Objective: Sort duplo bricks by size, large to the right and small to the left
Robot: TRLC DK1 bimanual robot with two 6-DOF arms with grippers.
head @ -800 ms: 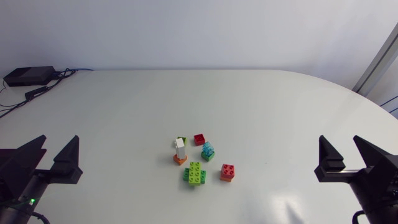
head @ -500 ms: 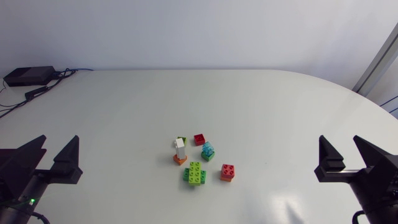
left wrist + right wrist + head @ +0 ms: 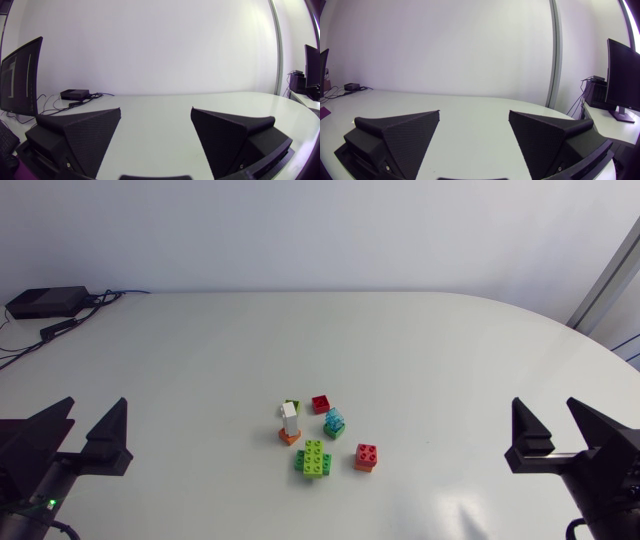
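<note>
A cluster of duplo bricks lies near the table's middle front in the head view. A long lime green brick [image 3: 315,458] sits at the front. To its right is a red brick [image 3: 366,456]. Behind them are a teal brick [image 3: 335,423], a smaller red brick [image 3: 321,403], and a white brick standing on an orange one [image 3: 289,421]. My left gripper [image 3: 82,437] is open at the front left, far from the bricks. At the front right, my right gripper [image 3: 558,435] is open too. Neither wrist view shows a brick between the left gripper's fingers [image 3: 95,135] or the right gripper's fingers [image 3: 405,135].
A black box [image 3: 45,302] with cables lies at the table's far left corner. The white table [image 3: 330,340] stretches bare between the bricks and its rear edge.
</note>
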